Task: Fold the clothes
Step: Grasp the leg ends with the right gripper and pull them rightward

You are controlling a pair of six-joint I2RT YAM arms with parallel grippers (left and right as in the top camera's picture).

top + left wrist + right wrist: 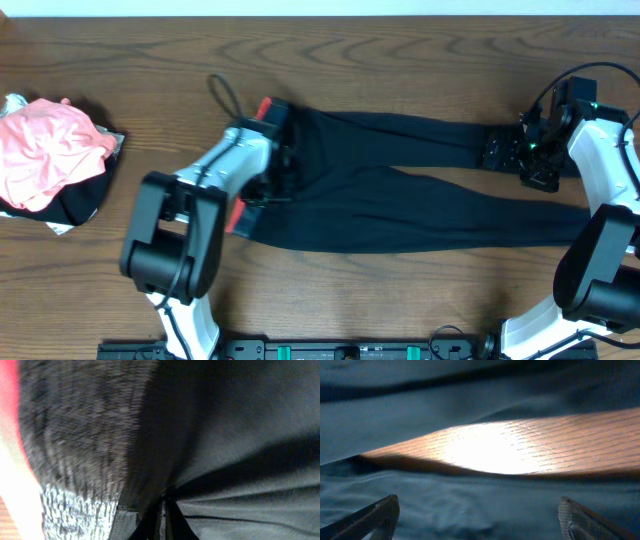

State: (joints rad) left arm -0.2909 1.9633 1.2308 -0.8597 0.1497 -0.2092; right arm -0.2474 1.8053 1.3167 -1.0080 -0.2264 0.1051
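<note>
So far no fold shows: the leggings (400,190) lie stretched flat across the bench (400,60), waistband (75,435) left, legs right. The left pincer (272,170) is clamped on fabric by the waistband; the right pincer (505,150) gapes wide over the legs, gripping nothing. All folding remains.

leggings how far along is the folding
Nothing folded yet: the leggings lie full length on the table. In hand: left hand shut on them by the waistband, right hand open over the legs. Left: every fold.
</note>
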